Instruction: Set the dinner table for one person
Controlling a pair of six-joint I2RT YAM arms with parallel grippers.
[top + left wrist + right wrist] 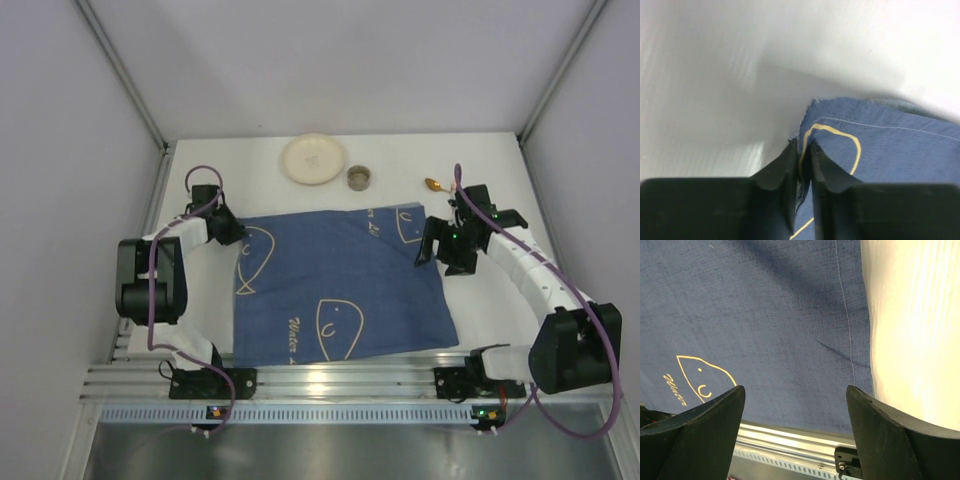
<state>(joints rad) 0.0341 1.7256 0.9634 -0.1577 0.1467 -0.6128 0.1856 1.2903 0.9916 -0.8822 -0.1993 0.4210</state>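
tabletop: large flat white dinner table (400,150) under everything | blue cloth with cream fish outlines (340,285) spread mid-table | left gripper (801,150) pinching the cloth's edge | right gripper (795,392) spread above cloth | cream round plate (313,159) at far side | small round metal cup (359,178) beside it, contents unclear

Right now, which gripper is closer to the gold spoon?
Right. The right gripper, open, hangs over the blue cloth's right edge just this side of the spoon; the left gripper pinches the cloth's far left corner, well away.
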